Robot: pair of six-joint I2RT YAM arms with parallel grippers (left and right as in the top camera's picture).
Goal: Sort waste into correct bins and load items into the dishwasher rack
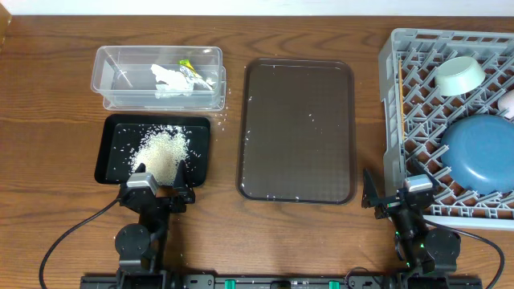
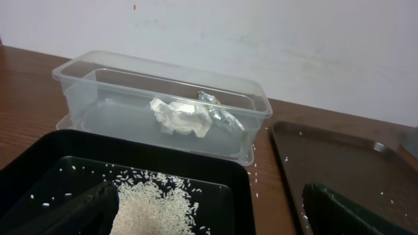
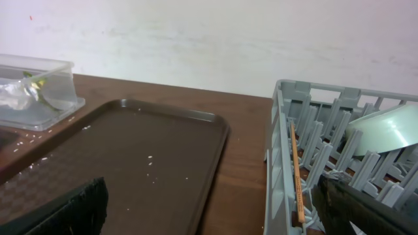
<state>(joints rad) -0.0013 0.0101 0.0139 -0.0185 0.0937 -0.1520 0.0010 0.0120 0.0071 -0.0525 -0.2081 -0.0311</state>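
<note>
A pile of white rice (image 1: 163,150) lies in the black tray (image 1: 111,152), also in the left wrist view (image 2: 153,212). The clear tub (image 1: 116,64) holds crumpled paper (image 1: 169,80) and a yellow-green wrapper (image 1: 189,68). The grey rack (image 1: 389,96) holds the mint bowl (image 1: 459,74), blue plate (image 1: 486,152), pink cup (image 1: 507,102) at the frame edge and a chopstick (image 3: 298,173). My left gripper (image 1: 161,189) is open at the black tray's near edge. My right gripper (image 1: 399,195) is open at the rack's near left corner. The light blue bowl is out of view.
A dark brown serving tray (image 1: 297,128) lies in the middle with a few stray rice grains on it. Loose grains also lie on the wood between the tub and this tray. Cables run from both arm bases at the table's front edge.
</note>
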